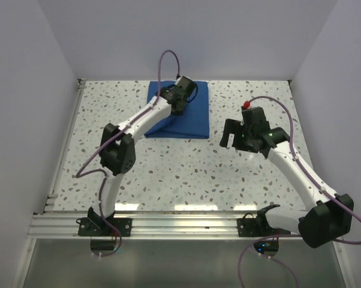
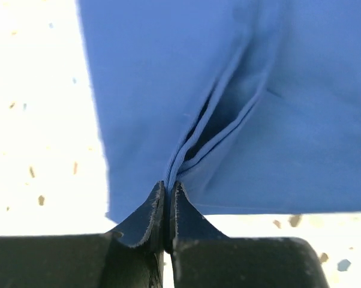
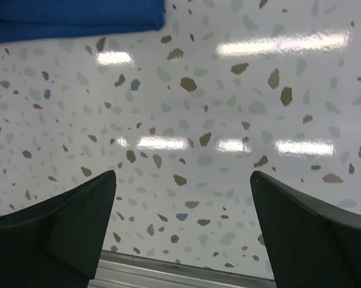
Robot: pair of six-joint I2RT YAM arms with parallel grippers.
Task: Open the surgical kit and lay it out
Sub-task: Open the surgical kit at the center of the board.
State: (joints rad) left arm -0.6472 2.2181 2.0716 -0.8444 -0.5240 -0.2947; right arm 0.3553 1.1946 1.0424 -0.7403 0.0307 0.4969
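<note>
Left gripper (image 2: 169, 187) pinched tight on a thin fold of the blue cloth wrap (image 2: 156, 72); bundle lies just ahead of it. Right gripper (image 3: 181, 175) spread apart, empty, wrap ahead-left. Risk: shallow pinch slips, or unheld bundle drags along.

White tabletop (image 1: 186, 174) speckled with brown, grey and blue flecks, boxed in by plain pale walls (image 1: 186, 36) behind and on both sides. An aluminium rail (image 1: 186, 225) runs along the near edge; bright light strips (image 3: 282, 43) reflect on the glossy surface
</note>
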